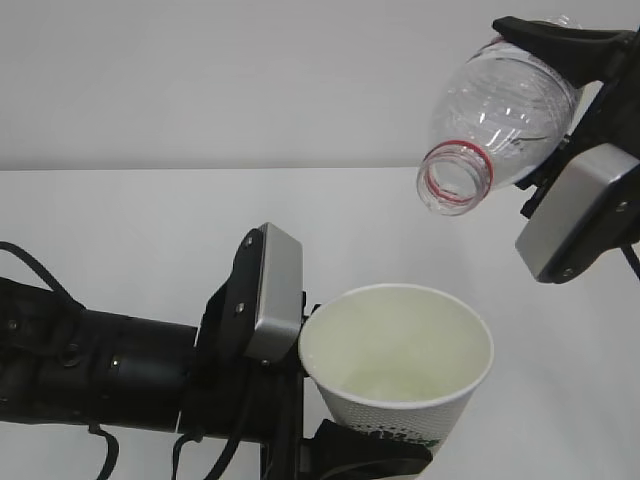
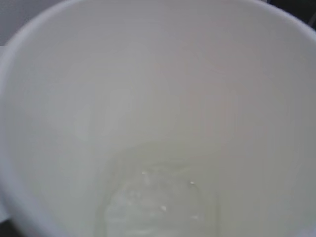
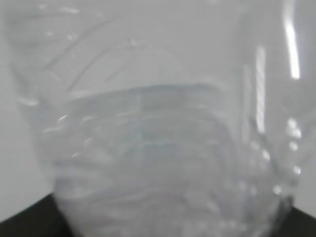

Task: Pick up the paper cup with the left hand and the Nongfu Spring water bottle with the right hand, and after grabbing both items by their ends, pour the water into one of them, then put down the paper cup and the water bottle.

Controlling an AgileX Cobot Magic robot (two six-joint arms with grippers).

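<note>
My left gripper [image 1: 368, 458] is shut on the lower part of the white paper cup [image 1: 400, 350], which stands upright at the bottom centre with a green logo on its side. The left wrist view looks straight into the paper cup [image 2: 148, 89]; a little clear water [image 2: 154, 207] lies at its bottom. My right gripper [image 1: 562, 108] is shut on the body of the clear Nongfu Spring water bottle [image 1: 495, 110], held high at the upper right. It is tilted, its open red-ringed mouth [image 1: 455, 180] pointing down-left above the cup. The bottle [image 3: 158, 138] fills the right wrist view; its label is hidden.
A white table [image 1: 150, 220] runs back to a pale wall. The left arm's black body [image 1: 90, 365] and grey plate [image 1: 275, 295] lie along the lower left. The right wrist's grey plate [image 1: 578, 212] hangs at the right edge.
</note>
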